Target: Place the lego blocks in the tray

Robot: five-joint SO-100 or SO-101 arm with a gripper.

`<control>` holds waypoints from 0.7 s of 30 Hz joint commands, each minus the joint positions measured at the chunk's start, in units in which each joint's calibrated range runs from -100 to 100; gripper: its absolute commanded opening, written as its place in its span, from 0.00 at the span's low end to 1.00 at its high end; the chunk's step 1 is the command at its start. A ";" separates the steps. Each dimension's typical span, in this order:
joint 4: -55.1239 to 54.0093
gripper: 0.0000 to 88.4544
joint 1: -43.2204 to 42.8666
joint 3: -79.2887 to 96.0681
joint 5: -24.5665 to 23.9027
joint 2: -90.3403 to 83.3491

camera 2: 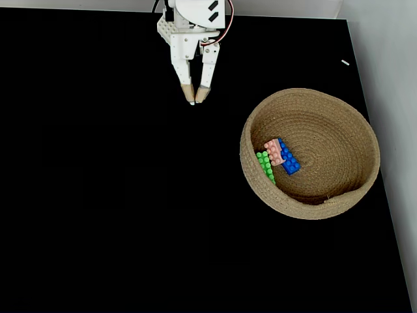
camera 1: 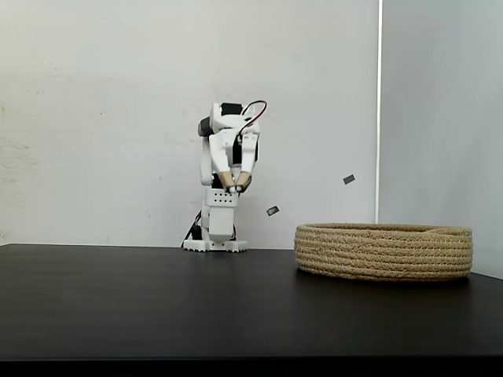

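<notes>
The claw (camera 2: 197, 101) is right at the top of the view from above, at about 12 o'clock, tips pointing down the picture toward 6. Its two tan-tipped fingers (camera 2: 188, 90) sit nearly together at the ends, just a sliver of dark desk (camera 2: 98, 195) between them, and nothing is held. It touches nothing on the desk, either.

Over to the side-on fixed view: the arm (camera 1: 220, 157) is folded up tall on its white base, wrist curled over so the claw (camera 1: 237, 187) hangs tips-down, well above the desk (camera 1: 157, 298). A red wire loops over the top. Same story here: fingertips close together and empty.

Moving right, the tray (camera 2: 365, 130) sits at about 4 o'clock from the claw in the view from above, well apart from it. In the side-on view the tray (camera 1: 383, 251) rests flat on the desk to the right of the arm.

And inside it, all three lego blocks, huddled against the left wall: the green (camera 2: 265, 165) one leftmost, the pink (camera 2: 273, 152) one touching it at about 1 o'clock, the blue (camera 2: 287, 158) one just right of the pink, side by side and touching.
</notes>
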 commanded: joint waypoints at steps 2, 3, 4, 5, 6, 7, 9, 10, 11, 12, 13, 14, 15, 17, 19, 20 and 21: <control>-1.25 0.00 3.41 20.49 3.42 -17.90; -0.75 0.00 3.73 23.78 3.81 -20.56; 0.08 0.00 4.06 26.51 4.15 -22.97; 1.16 0.00 4.15 28.88 4.54 -25.38; 2.25 0.00 4.15 31.07 4.98 -27.78; 3.50 0.00 4.15 33.08 5.37 -30.10; 5.50 0.00 3.90 36.36 6.06 -33.63; 6.50 0.00 3.90 37.55 6.40 -35.09; 8.25 0.00 3.90 38.00 6.79 -35.95; 10.74 0.00 3.90 38.00 7.18 -36.90; 12.33 0.00 3.57 38.00 7.03 -37.67; 13.58 0.00 3.08 38.00 6.79 -38.19; 14.91 0.00 2.83 38.00 6.79 -38.88; 18.91 0.00 2.66 38.00 6.89 -39.82; 25.40 0.00 2.66 38.00 7.72 -41.20; 27.49 0.00 2.66 38.00 8.40 -41.71; 27.49 0.00 2.42 38.00 8.99 -41.71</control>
